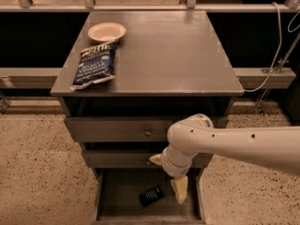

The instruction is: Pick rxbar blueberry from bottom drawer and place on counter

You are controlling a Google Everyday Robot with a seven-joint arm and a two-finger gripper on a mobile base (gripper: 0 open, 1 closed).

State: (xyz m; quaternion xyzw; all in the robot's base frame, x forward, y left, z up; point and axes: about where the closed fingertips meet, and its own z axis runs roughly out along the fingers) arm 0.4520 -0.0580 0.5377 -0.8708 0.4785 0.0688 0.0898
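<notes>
The rxbar blueberry (151,196), a small dark flat bar, lies tilted on the floor of the open bottom drawer (119,198), near its middle. My gripper (169,177) hangs over the drawer's right half, just right of and above the bar, with two pale fingers (180,190) in view: one points down into the drawer, the other pokes out left in front of the middle drawer. It holds nothing. My white arm (234,146) reaches in from the right. The counter (173,50) is the cabinet's grey-brown top.
A blue chip bag (95,64) and a pale bowl (107,31) sit on the counter's left side. Two knobbed drawers (117,129) above the open one are shut. A speckled floor (37,172) surrounds the cabinet. A white cable (276,55) hangs at the right.
</notes>
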